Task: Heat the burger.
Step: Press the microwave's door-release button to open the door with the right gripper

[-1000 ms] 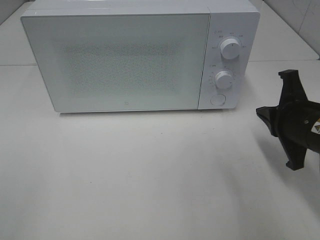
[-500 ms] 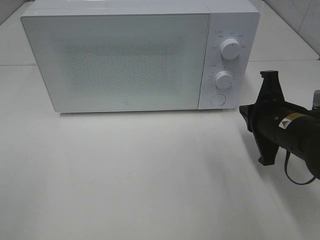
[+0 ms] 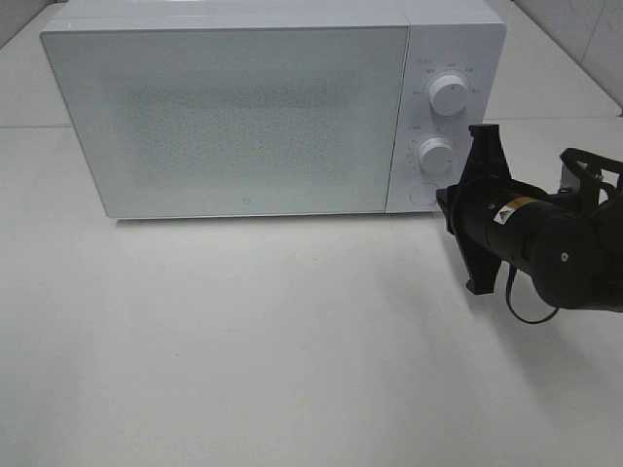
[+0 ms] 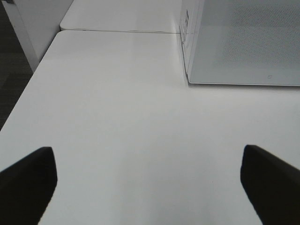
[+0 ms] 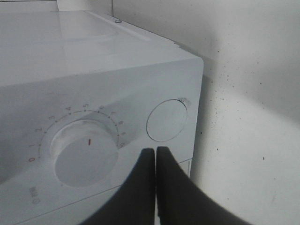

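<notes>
Jaws on the right gripper (image 5: 155, 151) are pressing fully together with nothing between them, and the closed tip is pointing at the control panel of the microwave (image 3: 234, 117), just beside the round button (image 5: 167, 120) and under the lower dial (image 5: 86, 150); I cannot tell if the tip is touching the panel. On the left gripper (image 4: 147, 159) the jaws are standing wide open and empty, and they are hovering over the bare desk (image 3: 243, 341) off the left end of the microwave. The burger is not showing in any view. The door (image 3: 224, 58) is sitting closed and its frosted front is hiding the inside, so I cannot say if the burger is waiting in there or somewhere outside the pictures. My guess is that the right arm is going for the button or for the dial. For the handling, I am judging only from what a burger normally is: it is light and soft, the bun is giving way under pressure, and the layers are sliding on each other easily. So I am thinking that open jaws should be taking it from two opposite sides, low and around the middle, closing gently, and keeping it upright so the top is not slipping off.
</notes>
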### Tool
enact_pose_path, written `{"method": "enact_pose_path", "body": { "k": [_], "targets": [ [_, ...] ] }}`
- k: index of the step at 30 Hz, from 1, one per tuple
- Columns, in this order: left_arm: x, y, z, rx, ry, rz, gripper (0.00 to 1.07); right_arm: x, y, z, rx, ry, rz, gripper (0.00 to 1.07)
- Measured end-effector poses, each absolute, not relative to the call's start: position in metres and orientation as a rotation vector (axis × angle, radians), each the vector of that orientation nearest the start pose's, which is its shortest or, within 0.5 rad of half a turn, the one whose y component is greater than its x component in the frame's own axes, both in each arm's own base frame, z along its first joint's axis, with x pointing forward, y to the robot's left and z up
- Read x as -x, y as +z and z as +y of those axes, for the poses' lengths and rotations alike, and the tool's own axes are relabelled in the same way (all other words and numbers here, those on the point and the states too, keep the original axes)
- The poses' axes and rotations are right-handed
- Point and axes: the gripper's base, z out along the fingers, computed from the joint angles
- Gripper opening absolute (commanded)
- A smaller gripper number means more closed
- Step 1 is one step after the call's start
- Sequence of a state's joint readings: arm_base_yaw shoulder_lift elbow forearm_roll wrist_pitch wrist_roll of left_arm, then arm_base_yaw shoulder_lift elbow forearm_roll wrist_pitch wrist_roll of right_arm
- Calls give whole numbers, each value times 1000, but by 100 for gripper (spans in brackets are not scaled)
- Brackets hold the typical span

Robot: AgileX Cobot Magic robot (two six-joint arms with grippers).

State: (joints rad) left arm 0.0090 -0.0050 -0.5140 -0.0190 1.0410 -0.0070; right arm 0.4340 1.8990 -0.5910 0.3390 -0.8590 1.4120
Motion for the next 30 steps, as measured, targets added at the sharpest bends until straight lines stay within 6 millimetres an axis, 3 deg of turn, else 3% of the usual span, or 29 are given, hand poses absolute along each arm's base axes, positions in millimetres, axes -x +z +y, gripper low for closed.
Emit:
{"method": "enact_pose_path", "body": {
  "k": [22, 30],
  "targets": [
    [7, 283, -2, 15, -21, 2005, 100, -333, 94, 124, -1381, 1031, 1607, 0],
    [7, 283, -2, 15, -21, 2005, 100, -337, 90, 125, -1394, 1011, 1601, 0]
  ]
}}
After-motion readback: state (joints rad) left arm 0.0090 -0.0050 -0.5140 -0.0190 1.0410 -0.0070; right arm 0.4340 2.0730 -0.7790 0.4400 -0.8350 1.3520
